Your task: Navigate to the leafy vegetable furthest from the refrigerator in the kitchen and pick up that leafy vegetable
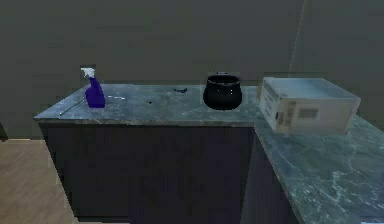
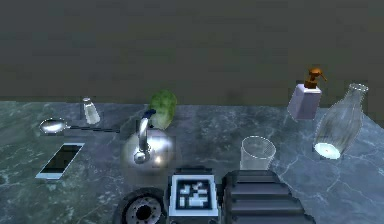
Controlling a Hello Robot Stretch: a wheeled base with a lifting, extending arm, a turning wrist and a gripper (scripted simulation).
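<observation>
1. In the arm side view, the leafy vegetable (image 2: pixel 164 108), a pale green head, lies on the grey marbled counter (image 2: pixel 300 165) toward its far edge, left of the picture's middle, in front of a dark wall (image 2: pixel 200 45).
2. A shiny metal kettle (image 2: pixel 150 148) stands just in front of the leafy vegetable, and its handle overlaps the leaves in the picture. Whether the two touch cannot be told.
3. At the bottom edge, the dark ribbed arm (image 2: pixel 262 200) comes up with one white marker square (image 2: pixel 195 193) at its left. Left of the square is a dark round part (image 2: pixel 145 209), which may be the body that carries the jaws; the fingers themselves cannot be made out.
4. The leafy vegetable lies farther up the picture than that dark part and a little to its right, with the kettle between them. It rests on the counter, apart from the jaws.
5. The state of the jaws cannot be told, nor whether they hold anything.
6. Left of the kettle lie a spoon (image 2: pixel 55 126) and a flat phone (image 2: pixel 60 160), with a small shaker (image 2: pixel 90 110) standing beyond them.
7. Right of the kettle stands a clear tumbler (image 2: pixel 257 153). Farther right are a pump dispenser (image 2: pixel 306 98) and a clear glass bottle (image 2: pixel 340 122).
8. The forward view shows a corner run of the counter (image 1: pixel 150 108) with a blue spray bottle (image 1: pixel 94 90), a black pot (image 1: pixel 222 92) and a white box (image 1: pixel 305 105). Wooden floor (image 1: pixel 20 185) shows at the lower left.
</observation>
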